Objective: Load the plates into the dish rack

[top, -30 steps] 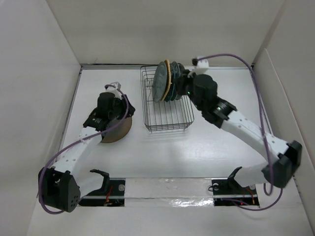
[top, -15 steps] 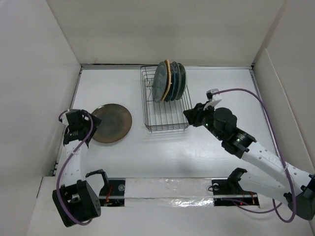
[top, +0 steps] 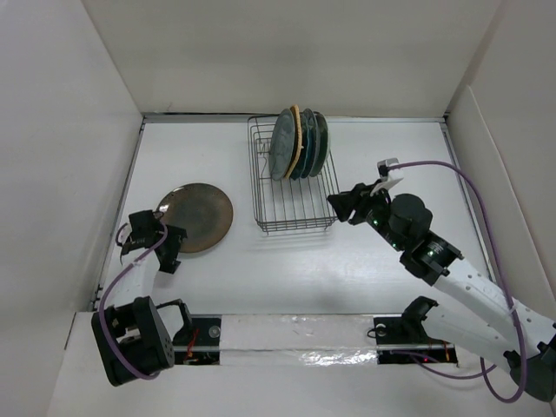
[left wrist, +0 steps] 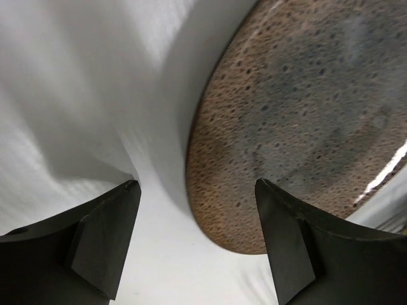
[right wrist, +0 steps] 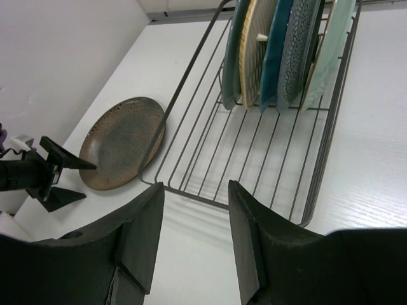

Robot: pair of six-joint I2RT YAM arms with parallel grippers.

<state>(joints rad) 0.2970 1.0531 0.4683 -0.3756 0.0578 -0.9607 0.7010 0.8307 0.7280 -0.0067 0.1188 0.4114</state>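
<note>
White worktop [top: 287, 269], brown plate [top: 197, 217] flat near left edge; left gripper [left wrist: 196, 183] spread, facing its rim; right gripper [right wrist: 196, 187] spread, empty; risk: low rim slips, plate skids

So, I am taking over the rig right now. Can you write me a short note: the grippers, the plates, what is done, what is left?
The left gripper: jaws wide open, empty, low at the near-left edge of the brown plate.
The right gripper: jaws apart, empty, by the near right corner of the dish rack.
Done: six plates stand upright at the rack's far end.
To do: the brown plate lies flat on the table, left of the rack; it has to go in.
</note>
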